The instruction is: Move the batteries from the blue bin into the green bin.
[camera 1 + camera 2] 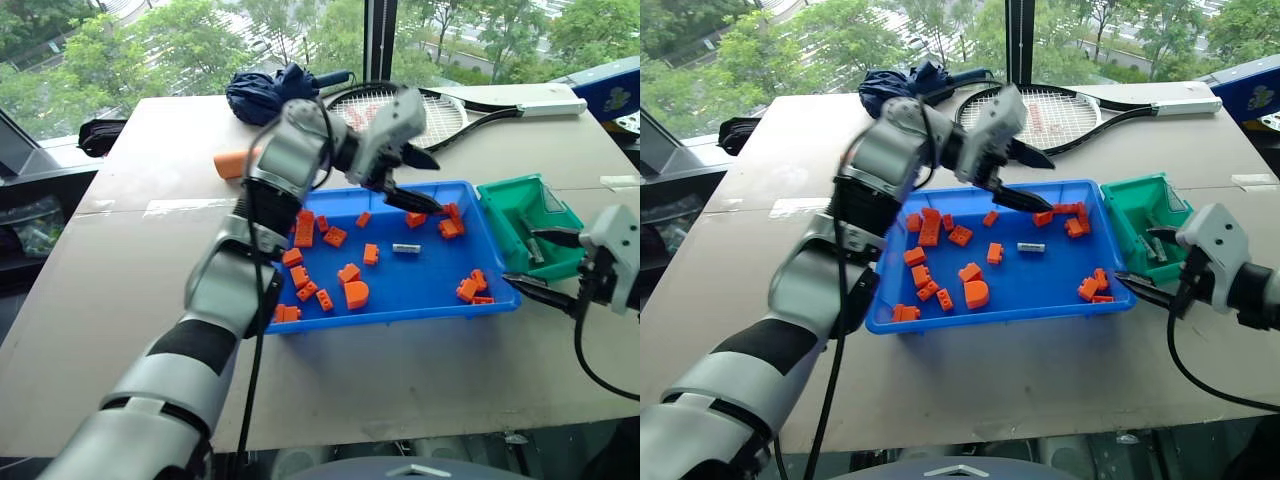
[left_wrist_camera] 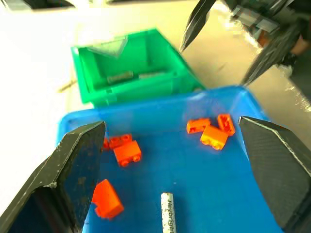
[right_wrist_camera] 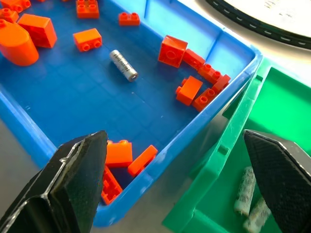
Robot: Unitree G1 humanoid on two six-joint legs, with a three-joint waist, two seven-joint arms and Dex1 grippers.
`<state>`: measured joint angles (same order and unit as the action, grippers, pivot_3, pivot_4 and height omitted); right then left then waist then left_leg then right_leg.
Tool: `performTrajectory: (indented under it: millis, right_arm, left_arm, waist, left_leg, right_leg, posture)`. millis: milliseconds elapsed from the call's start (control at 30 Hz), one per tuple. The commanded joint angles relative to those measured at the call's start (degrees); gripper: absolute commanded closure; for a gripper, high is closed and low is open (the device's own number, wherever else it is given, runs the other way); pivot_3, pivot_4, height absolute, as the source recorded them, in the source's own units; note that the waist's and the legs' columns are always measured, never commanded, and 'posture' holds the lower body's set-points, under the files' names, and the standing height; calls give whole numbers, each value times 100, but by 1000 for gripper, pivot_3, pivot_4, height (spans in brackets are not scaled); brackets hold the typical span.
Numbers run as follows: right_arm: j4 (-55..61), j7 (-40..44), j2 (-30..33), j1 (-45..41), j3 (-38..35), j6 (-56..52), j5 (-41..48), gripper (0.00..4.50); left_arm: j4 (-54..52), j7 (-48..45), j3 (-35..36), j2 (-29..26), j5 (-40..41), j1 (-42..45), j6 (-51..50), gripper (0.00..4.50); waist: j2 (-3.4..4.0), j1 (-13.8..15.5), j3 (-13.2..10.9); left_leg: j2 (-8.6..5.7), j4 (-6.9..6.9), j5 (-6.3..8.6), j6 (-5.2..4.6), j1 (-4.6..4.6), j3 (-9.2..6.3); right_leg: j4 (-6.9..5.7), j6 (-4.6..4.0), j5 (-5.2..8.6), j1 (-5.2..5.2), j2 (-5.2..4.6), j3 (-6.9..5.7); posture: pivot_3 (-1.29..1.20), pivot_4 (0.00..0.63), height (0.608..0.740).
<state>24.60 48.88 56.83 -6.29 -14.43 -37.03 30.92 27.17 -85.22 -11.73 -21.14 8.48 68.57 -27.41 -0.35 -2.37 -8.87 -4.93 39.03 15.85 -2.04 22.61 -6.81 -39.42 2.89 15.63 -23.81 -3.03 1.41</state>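
Note:
The blue bin (image 1: 400,315) lies mid-table with one silver battery (image 1: 406,248) among scattered orange blocks (image 1: 345,285). That battery (image 2: 167,213) also lies on the blue floor in the left wrist view. My left gripper (image 1: 415,180) hovers open and empty over the bin's far side. The green bin (image 1: 515,195) stands against the blue bin's right end, and batteries (image 3: 245,191) rest on its floor. My right gripper (image 1: 545,262) is open and empty, low at the green bin's near side, straddling the two bins' edges (image 3: 175,138).
A tennis racket (image 1: 400,110) and a dark blue folded umbrella (image 1: 275,90) lie behind the blue bin. An orange object (image 1: 230,165) sits behind my left arm. A blue box (image 1: 612,92) stands at the far right. The table's front edge is well in front of the bins.

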Motion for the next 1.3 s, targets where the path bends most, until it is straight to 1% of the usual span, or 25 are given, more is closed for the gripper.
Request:
performTrajectory:
  millis: [33, 100, 133, 200, 267, 367, 467, 533, 700, 767, 833, 867, 900, 1033, 1067, 1267, 1300]
  right_arm:
    - [-565, 221, -185, -996, 1043, 44, -409, 0]
    - [-877, 347, -354, -1575, 1537, -111, -540, 0]
    - [-1064, 419, -494, -1898, 1782, -170, -602, 0]
    - [-1366, 574, -689, -2352, 2157, -201, -744, 0]
    - [-1632, 778, -849, -2679, 2505, -176, -895, 0]
    - [-2019, 1004, -1091, -3071, 2971, -142, -1167, 0]
    - [-2343, 1177, -1309, -3316, 3255, -11, -1409, 0]
    - [-2560, 1215, -1467, -3440, 3390, 82, -1562, 0]
    - [-2993, 1359, -1731, -3615, 3638, 394, -1940, 0]
    - [-3073, 1443, -1784, -3633, 3741, 532, -2096, 535]
    - [-3132, 1506, -1837, -3629, 3839, 663, -2258, 1296]
    - [-3136, 1549, -1856, -3617, 3879, 699, -2306, 1945]
    - [-3119, 1574, -1879, -3599, 3900, 711, -2341, 2211]
    - [-3006, 1658, -1896, -3565, 3821, 697, -2412, 4192]
    - [-2954, 1684, -1855, -3580, 3757, 672, -2398, 4408]
    - [-2149, 1767, -1369, -3562, 3083, 129, -2021, 4408]
    - [-1975, 1789, -1167, -3526, 2895, -33, -1938, 4408]
  left_arm:
    - [-1434, -156, 285, -893, 446, -857, -850, 70]
    - [-2116, -92, 436, -1439, 637, -1382, -1231, 70]
    - [-2492, -70, 576, -1766, 756, -1706, -1440, 70]
    - [-3074, 6, 816, -2252, 980, -2204, -1761, 70]
    - [-3601, 109, 1112, -2676, 1250, -2682, -2075, 70]
    - [-4357, 243, 1688, -3225, 1690, -3450, -2493, 70]
    - [-4898, 428, 2301, -3573, 2089, -4090, -2794, 70]
    - [-5141, 581, 2651, -3735, 2284, -4411, -2970, 70]
    - [-5489, 992, 3256, -3920, 2739, -4947, -3244, 70]
    - [-5564, 1134, 3350, -3955, 2877, -5017, -3279, 0]
    - [-5645, 1272, 3415, -3986, 3064, -5020, -3344, 0]
    - [-5681, 1327, 3438, -3999, 3154, -5012, -3374, 0]
    - [-5712, 1378, 3452, -4014, 3232, -5006, -3389, 0]
    - [-5705, 1572, 3448, -4091, 3468, -4994, -3341, 0]
    - [-5674, 1601, 3403, -4103, 3495, -4961, -3303, 0]
    - [-5568, 1829, 3173, -3983, 3781, -4648, -3154, 0]
    - [-5546, 1886, 3135, -3927, 3833, -4568, -3129, 0]
  waist:
    - [-2, -51, -3]
    - [-4, -5, -8]
    - [-5, 15, -9]
    - [-8, 36, -11]
    - [-9, 122, -11]
    - [-10, 169, -10]
    - [-10, 201, -11]
    - [-10, 173, -11]
    - [-9, 160, -10]
    - [-9, 161, -11]
    - [-9, 168, -10]
    - [-9, 165, -11]
    - [-9, 160, -11]
    - [-8, 153, -11]
    - [-8, 153, -11]
    - [-5, 176, -13]
    - [-5, 176, -13]
  left_leg:
    - [2, -2, 0, 1, -1, -1]
    - [4, -1, 0, 1, 5, -2]
    - [3, 6, 0, 2, 23, -5]
    - [0, 14, 0, 1, 36, -5]
    - [-6, 16, 0, 0, 39, -11]
    - [-6, 16, 1, 0, 39, -8]
    - [-6, 16, 0, 1, 38, -13]
    - [-5, 17, 0, 2, 37, -11]
    - [-4, 10, 0, 3, 32, -10]
    - [-4, 10, 0, 3, 32, -8]
    - [-4, 10, 0, 3, 32, -9]
    - [-4, 10, 0, 3, 32, -9]
    - [-4, 10, 0, 3, 32, -8]
    - [-4, 8, 0, 4, 31, -8]
    - [-4, 8, 0, 4, 31, -8]
    - [-5, 7, 1, 4, 33, -8]
    - [-5, 7, 1, 4, 33, -8]
  right_leg:
    - [0, 0, 0, -1, 1, 0]
    - [-3, -1, 0, -11, 3, 4]
    - [-4, -1, 0, -24, 4, 1]
    - [-5, -1, -1, -34, -1, 2]
    - [-1, 0, -1, -34, -11, -7]
    - [4, 0, -1, -33, -10, -3]
    - [0, -1, -2, -32, -11, -11]
    - [0, -2, -2, -31, -9, -8]
    - [-3, -2, -2, -32, -8, -7]
    - [-2, -2, -2, -32, -8, -5]
    - [-2, -2, -2, -32, -8, -6]
    - [-2, -2, -2, -32, -8, -6]
    - [-1, -2, -2, -32, -8, -5]
    - [-2, -2, -2, -33, -8, -3]
    - [-2, -2, -2, -33, -8, -3]
    - [2, -2, -2, -33, -9, -3]
    - [2, -2, -2, -32, -9, -3]
  posture:
    - [0, 150, 740]
    - [0, 150, 740]
    - [0, 150, 740]
    - [0, 150, 740]
    - [0, 150, 740]
    - [0, 150, 740]
    - [0, 150, 740]
    - [0, 150, 740]
    - [0, 150, 740]
    - [0, 150, 740]
    - [0, 150, 740]
    - [0, 150, 740]
    - [0, 150, 740]
    - [0, 150, 740]
    - [0, 150, 740]
    - [0, 150, 740]
    - [0, 150, 740]
